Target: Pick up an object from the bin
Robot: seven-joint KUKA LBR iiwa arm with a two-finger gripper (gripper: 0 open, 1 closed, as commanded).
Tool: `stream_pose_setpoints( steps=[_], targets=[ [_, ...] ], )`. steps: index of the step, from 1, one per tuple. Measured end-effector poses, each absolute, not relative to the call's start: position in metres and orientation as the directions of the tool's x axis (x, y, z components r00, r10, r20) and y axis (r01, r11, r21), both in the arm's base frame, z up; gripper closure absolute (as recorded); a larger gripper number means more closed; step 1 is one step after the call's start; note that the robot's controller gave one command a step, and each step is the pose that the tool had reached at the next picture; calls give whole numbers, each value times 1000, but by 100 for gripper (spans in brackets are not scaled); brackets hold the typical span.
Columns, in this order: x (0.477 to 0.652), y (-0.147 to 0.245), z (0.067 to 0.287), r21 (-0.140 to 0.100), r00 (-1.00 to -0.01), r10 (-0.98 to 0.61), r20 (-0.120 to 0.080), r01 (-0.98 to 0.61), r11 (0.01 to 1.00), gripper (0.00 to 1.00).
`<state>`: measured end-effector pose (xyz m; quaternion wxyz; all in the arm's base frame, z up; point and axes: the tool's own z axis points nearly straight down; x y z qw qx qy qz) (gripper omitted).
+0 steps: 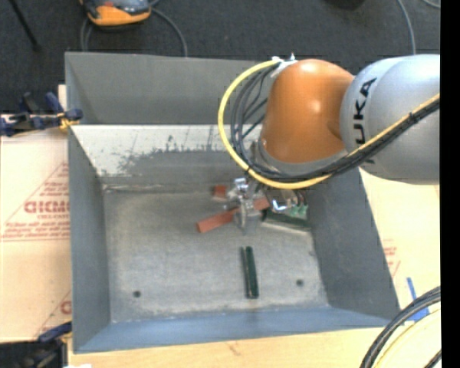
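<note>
Gripper (244,205) low over the middle of grey bin (153,271), at right end of red-brown flat strip (213,223), released or clenched I cannot tell, dark green stick (249,273) nearer.

Orange cover (303,113) hides most of end effector (244,204), green thing (295,211).

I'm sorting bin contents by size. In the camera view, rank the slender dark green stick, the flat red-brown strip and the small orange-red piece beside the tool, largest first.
1. Flat red-brown strip, longest; the tool hides part of it.
2. Slender dark green stick.
3. Small orange-red piece, partly hidden.
</note>
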<state>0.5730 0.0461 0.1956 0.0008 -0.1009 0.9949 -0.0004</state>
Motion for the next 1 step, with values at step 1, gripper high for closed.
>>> stream_pose_setpoints(
  steps=[1],
  targets=[
    [564,55,247,-1,-977,-211,0,-211,977,100]
  ],
)
